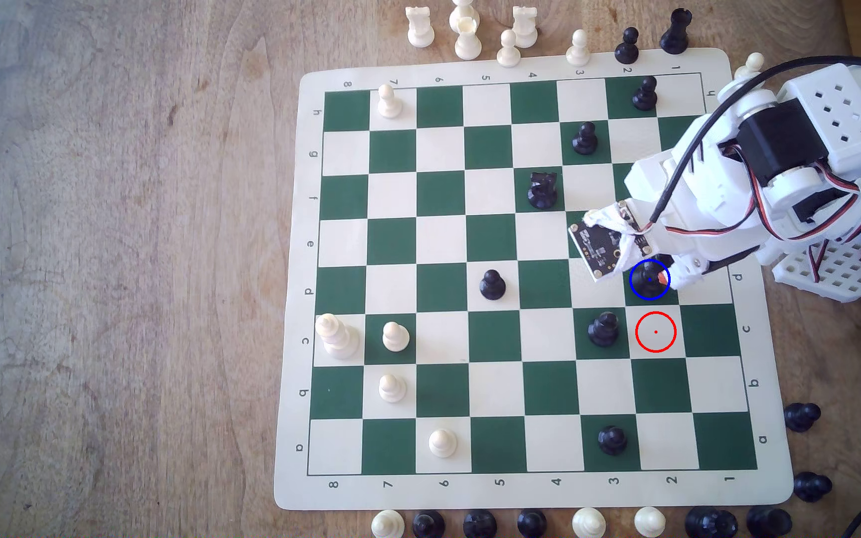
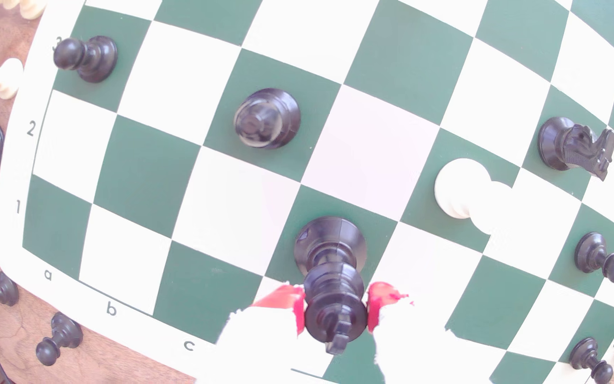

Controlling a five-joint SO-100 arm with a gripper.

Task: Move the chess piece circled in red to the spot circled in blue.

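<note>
We saw the tall glossy black plastic chess piece [image 2: 331, 280] standing on the blue-ringed dark green square [image 1: 636, 294], the white gripper [image 2: 335, 308] with its red-padded jaws clamped on its head. We judged release and a straight lift remained.

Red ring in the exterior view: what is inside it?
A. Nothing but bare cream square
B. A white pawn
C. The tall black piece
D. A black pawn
A: the red ring encloses only bare cream square; the tall black piece stands inside the blue ring, between the fingers of the gripper in the wrist view.
</note>
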